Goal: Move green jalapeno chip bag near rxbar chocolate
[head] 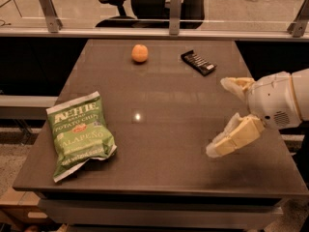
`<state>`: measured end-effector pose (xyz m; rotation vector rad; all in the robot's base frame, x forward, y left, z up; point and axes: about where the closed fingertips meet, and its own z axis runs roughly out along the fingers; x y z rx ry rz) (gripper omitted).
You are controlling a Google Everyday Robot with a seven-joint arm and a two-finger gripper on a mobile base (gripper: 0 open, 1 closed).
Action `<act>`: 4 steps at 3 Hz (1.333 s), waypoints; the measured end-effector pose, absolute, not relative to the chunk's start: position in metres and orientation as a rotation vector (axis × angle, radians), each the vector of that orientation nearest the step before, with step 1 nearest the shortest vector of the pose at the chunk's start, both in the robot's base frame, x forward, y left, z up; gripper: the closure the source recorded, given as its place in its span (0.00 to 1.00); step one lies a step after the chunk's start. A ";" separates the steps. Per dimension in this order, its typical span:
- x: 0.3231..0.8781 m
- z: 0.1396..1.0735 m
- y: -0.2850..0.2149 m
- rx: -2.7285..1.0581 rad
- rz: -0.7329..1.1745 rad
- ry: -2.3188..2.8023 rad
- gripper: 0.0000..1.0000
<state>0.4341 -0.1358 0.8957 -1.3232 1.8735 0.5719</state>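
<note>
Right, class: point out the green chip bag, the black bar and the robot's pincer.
green jalapeno chip bag [81,134], camera view, middle of its printed front.
rxbar chocolate [198,63], camera view, centre of black wrapper.
pincer [218,117], camera view, midway between open fingertips, above table [154,173] right side.

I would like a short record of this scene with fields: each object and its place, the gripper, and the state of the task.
table: dark flat top
green jalapeno chip bag: lying flat, near front corner, left in the picture
rxbar chocolate: lying flat, far side, right of the middle
orange fruit: far side, left of the bar, not touching it
gripper: above the table's right part, open, holding nothing
task state: bag not yet gripped, far from the bar
</note>
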 end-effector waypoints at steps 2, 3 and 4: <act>0.424 0.871 -0.077 -1.369 0.829 1.767 0.00; 0.421 0.861 -0.056 -1.364 0.857 1.752 0.00; 0.419 0.855 -0.040 -1.325 0.784 1.777 0.00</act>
